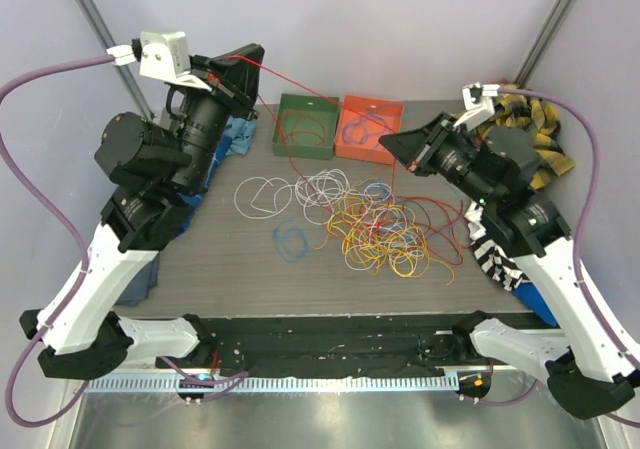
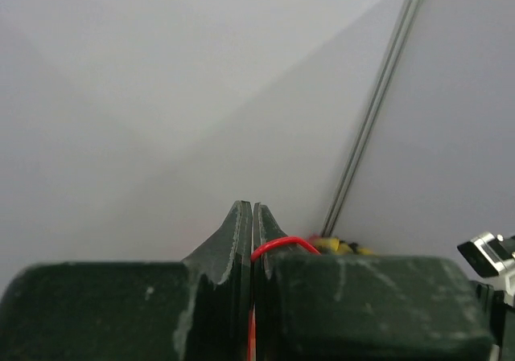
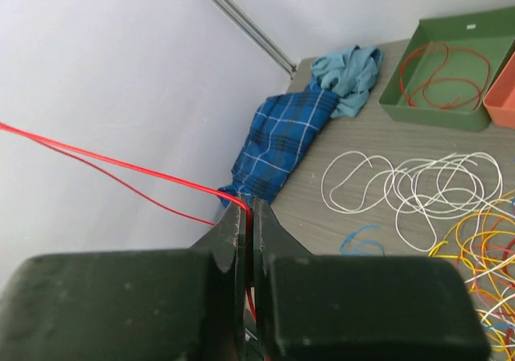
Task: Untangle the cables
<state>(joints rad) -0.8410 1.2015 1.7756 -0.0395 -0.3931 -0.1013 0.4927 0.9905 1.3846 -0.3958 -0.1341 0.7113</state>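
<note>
step: I hold one red cable stretched above the cable pile on the table
left claw: clamped shut on it, raised
right claw: clamped shut on it too
next: probably release with right claw, left keeps holding

One green bin, one orange bin, two grippers, many loose cables
</note>
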